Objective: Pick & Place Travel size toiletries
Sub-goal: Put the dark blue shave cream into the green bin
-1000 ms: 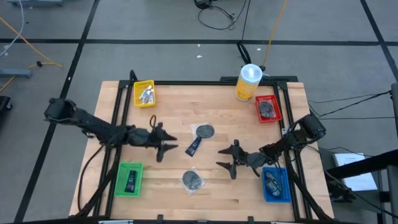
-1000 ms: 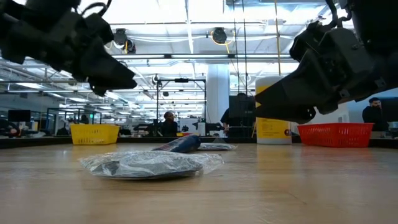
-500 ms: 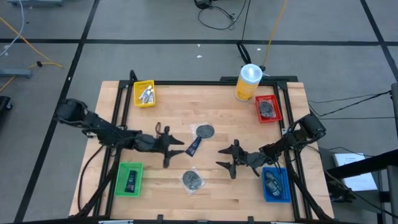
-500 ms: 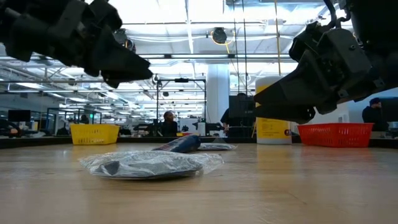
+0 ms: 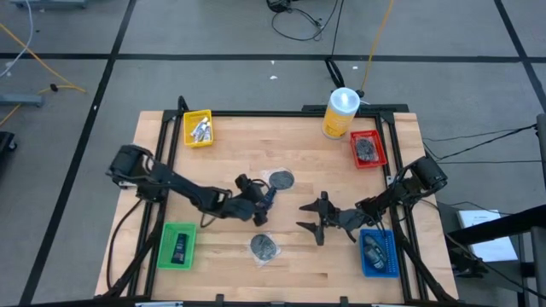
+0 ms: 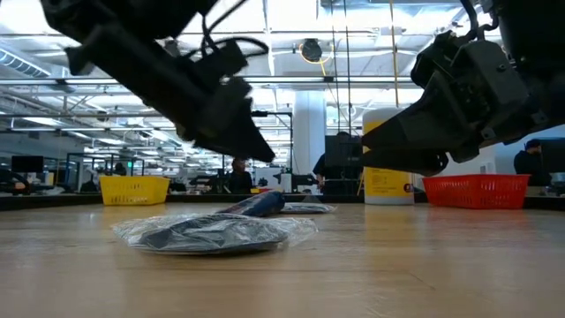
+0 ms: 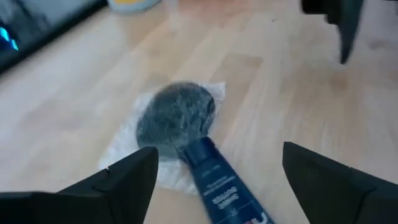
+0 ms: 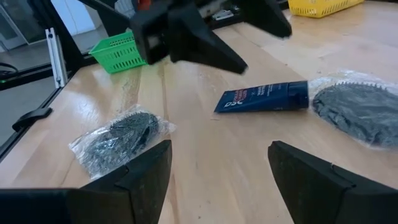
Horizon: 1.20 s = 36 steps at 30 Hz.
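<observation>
Where the left gripper [image 5: 260, 203] hangs spread, the blue tube [image 5: 265, 199] hides; right gripper [image 5: 312, 218] also spread.

A yellow canister [image 5: 340, 113] stands beside the red tray [image 5: 368, 149].

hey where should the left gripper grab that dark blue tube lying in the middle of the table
Grip the dark blue tube across its narrow width at mid-body, coming straight down. It lies flat, its cap end touching the wrapped grey disc, and the open left gripper is still above it.
</observation>
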{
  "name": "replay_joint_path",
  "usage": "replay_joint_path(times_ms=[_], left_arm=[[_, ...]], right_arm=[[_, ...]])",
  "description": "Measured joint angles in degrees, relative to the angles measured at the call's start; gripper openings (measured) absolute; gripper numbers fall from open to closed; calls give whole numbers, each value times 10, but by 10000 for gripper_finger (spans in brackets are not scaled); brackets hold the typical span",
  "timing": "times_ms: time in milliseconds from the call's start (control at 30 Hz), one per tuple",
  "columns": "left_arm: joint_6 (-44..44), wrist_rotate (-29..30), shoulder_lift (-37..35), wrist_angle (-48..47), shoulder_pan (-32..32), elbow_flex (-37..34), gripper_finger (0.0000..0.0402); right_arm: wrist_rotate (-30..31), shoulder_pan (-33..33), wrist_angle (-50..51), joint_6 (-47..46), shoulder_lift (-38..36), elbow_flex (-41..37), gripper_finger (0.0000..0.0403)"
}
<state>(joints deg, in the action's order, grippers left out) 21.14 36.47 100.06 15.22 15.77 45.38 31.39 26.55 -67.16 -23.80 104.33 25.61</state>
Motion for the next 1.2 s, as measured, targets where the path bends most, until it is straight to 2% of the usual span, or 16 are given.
replay_joint_path(times_ms=[133, 300, 567, 800, 1000, 1133, 1200], left_arm=[[68, 1, 41, -2, -1, 14, 331], [123, 11, 80, 0, -14, 16, 302], [115, 3, 95, 9, -24, 16, 248], [90, -4, 94, 5, -24, 16, 170], [66, -6, 37, -82, -24, 16, 109], [48, -6, -37, -171, -19, 16, 96], [50, -26, -81, -218, -11, 16, 96]], right_arm=[[-1, 2, 2, -10, 0, 0, 256], [0, 2, 2, -8, 0, 0, 256], [0, 2, 2, -6, 0, 0, 256], [0, 2, 2, -6, 0, 0, 256], [0, 2, 2, -6, 0, 0, 256], [0, 1, 3, -4, 0, 0, 256], [0, 0, 2, -1, 0, 0, 256]])
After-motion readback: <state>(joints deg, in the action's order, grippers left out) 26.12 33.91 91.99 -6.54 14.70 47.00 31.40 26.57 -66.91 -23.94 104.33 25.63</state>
